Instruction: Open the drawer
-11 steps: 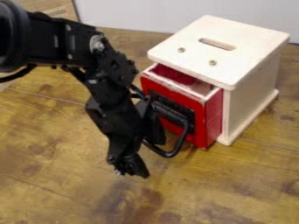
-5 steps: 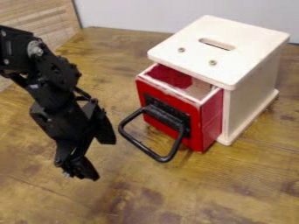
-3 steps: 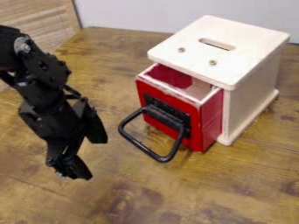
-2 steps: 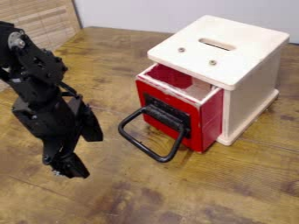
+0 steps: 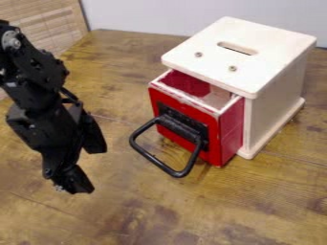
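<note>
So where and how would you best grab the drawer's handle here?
I'd grip the outer bar of the black loop handle, coming from the robot's side. The loop juts out from the red drawer over open tabletop, leaving a gap behind the bar that likely lets a finger pass through.

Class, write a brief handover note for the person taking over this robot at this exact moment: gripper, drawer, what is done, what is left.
Gripper: off to the side of the drawer's handle, not touching it; whether its fingers are open or shut is hard to tell.
Drawer: red, sticking partway out of the cream casing, its black loop handle hanging out in front.
Done: the drawer is open, part of its inside visible.
Left: probably nothing, unless a wider opening is wanted.
</note>
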### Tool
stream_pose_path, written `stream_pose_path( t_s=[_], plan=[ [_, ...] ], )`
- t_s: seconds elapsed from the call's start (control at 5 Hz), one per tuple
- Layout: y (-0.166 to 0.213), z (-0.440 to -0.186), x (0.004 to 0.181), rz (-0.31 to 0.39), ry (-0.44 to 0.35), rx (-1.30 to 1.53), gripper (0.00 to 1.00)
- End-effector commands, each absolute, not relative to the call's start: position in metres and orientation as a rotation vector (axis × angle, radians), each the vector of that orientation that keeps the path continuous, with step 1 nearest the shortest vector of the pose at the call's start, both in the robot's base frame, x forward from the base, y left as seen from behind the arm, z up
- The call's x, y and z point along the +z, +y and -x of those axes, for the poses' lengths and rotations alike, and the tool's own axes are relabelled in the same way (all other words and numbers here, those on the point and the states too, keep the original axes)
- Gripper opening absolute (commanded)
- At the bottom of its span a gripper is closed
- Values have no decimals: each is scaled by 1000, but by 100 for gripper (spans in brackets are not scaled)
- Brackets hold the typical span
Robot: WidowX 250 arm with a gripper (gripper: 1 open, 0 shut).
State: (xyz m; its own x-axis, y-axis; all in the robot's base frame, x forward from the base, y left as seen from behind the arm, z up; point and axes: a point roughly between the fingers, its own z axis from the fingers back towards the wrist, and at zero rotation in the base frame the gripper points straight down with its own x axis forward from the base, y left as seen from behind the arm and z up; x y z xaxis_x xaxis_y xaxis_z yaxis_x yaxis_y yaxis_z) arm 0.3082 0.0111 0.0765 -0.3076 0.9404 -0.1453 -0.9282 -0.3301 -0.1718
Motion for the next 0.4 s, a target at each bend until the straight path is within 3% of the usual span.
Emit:
stream_pose_path(
  t_s=[0.0, 0.2],
  plan=[
    [16, -313, 95, 291, -108, 1939, 100],
    [22, -309, 101, 289, -115, 2007, 100]
  ],
)
